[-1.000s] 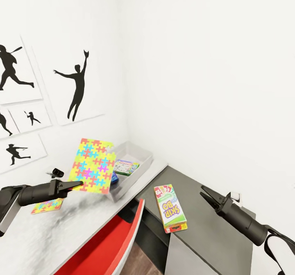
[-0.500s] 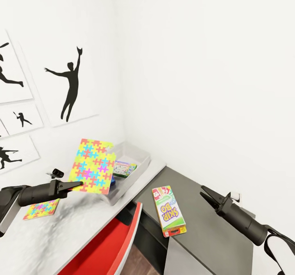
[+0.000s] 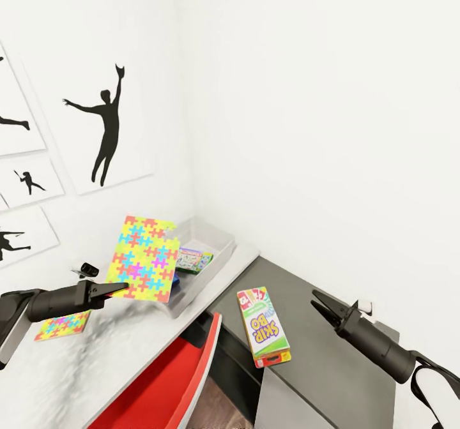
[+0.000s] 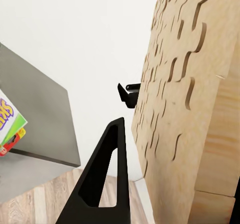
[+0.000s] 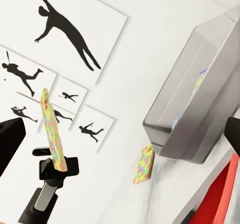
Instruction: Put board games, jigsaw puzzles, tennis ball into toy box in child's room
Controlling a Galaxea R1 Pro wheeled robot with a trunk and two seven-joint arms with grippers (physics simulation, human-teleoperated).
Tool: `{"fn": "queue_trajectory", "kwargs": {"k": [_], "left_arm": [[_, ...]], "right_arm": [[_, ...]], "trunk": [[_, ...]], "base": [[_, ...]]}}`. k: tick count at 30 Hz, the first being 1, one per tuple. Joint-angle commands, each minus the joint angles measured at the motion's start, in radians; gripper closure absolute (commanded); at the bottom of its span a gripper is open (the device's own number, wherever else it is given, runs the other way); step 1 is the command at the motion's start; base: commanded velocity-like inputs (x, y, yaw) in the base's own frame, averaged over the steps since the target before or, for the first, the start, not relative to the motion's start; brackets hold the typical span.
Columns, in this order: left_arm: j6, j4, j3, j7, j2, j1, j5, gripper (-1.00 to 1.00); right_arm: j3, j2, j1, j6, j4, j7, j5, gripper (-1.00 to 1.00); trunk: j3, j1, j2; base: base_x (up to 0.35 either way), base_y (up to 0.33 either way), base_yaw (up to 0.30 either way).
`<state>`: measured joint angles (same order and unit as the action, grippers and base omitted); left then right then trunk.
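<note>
Above the table (image 3: pixel 96 378), the left gripper (image 3: pixel 118 288) pinches a jigsaw puzzle (image 3: pixel 145 258) upright by its lower edge, just short of the toy box (image 3: pixel 217 245) beyond, which holds a colourful game. Right gripper (image 3: pixel 317 301) hangs parted, empty, near the SKIP-BO box (image 3: pixel 263 333).

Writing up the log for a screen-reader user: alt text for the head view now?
The left gripper holds a jigsaw puzzle upright beside the toy box on the table. A SKIP-BO box lies on a grey surface; the right gripper hovers nearby.
</note>
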<state>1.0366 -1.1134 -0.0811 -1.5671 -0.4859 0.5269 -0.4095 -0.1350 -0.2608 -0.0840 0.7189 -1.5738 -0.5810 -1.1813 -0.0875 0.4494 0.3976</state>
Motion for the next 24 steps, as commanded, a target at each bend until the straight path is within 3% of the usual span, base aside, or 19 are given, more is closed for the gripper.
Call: {"fn": "queue_trajectory", "kwargs": {"k": [1, 18, 24], "left_arm": [[0.011, 0.000, 0.000, -0.004, 0.000, 0.001, 0.000, 1.00], [0.011, 0.000, 0.000, -0.004, 0.000, 0.001, 0.000, 1.00], [0.011, 0.000, 0.000, -0.004, 0.000, 0.001, 0.000, 1.00]], "right_arm": [[-0.001, 0.000, -0.001, 0.007, 0.000, 0.000, -0.005, -1.00], [0.000, 0.000, -0.002, 0.001, 0.000, 0.001, -0.005, -1.00], [0.001, 0.000, -0.001, 0.001, 0.000, 0.005, -0.005, -1.00]], "trunk": [[-0.004, 0.001, 0.002], [-0.019, 0.001, 0.002], [-0.019, 0.001, 0.002]], "base": [[0.015, 0.000, 0.000], [0.063, 0.000, 0.000], [0.065, 0.000, 0.186]]}}
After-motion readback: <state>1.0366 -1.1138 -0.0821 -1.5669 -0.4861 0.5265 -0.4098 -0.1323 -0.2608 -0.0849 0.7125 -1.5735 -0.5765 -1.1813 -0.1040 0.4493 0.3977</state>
